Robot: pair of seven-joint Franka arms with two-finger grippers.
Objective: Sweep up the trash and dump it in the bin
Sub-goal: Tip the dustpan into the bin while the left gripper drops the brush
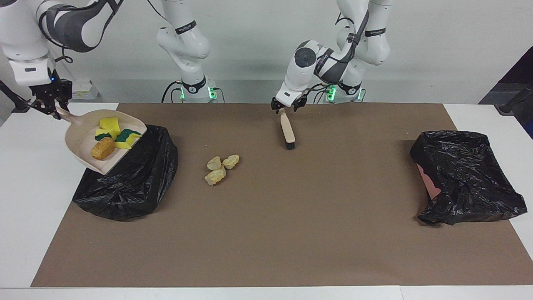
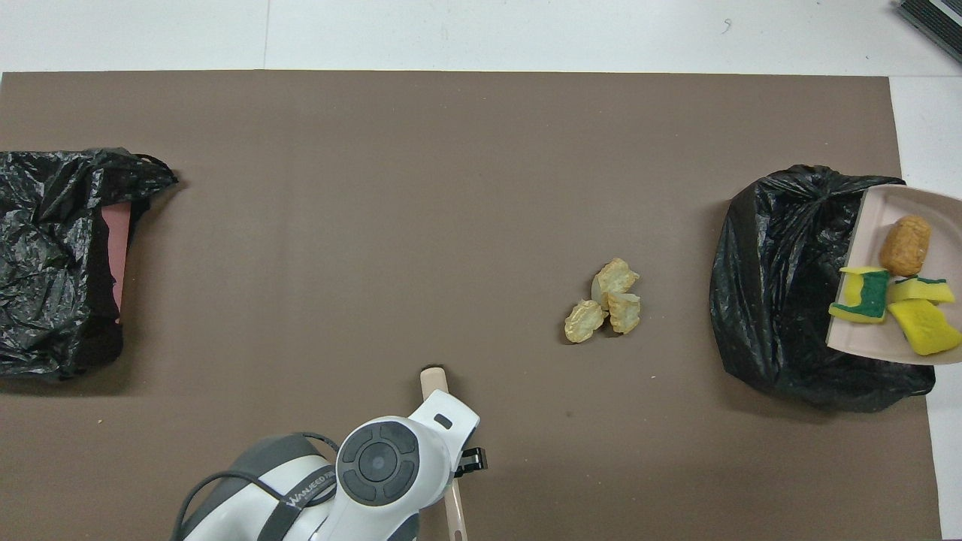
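3 pale lumps (image 1: 220, 168) between brush (image 1: 287, 132) and bin (image 1: 133, 183).

Dustpan (image 2: 875, 225) carrying sponge chunks (image 2: 921, 324) over the black-bagged bin (image 2: 782, 285); three pale lumps (image 2: 605, 309) lie on the mat (image 2: 421, 195)

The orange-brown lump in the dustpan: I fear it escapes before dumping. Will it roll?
Probably: the orange-brown lump looks rounded and oblong, lying loose on the smooth, tilted dustpan. The yellow sponge chunks look blocky, likelier to slide.
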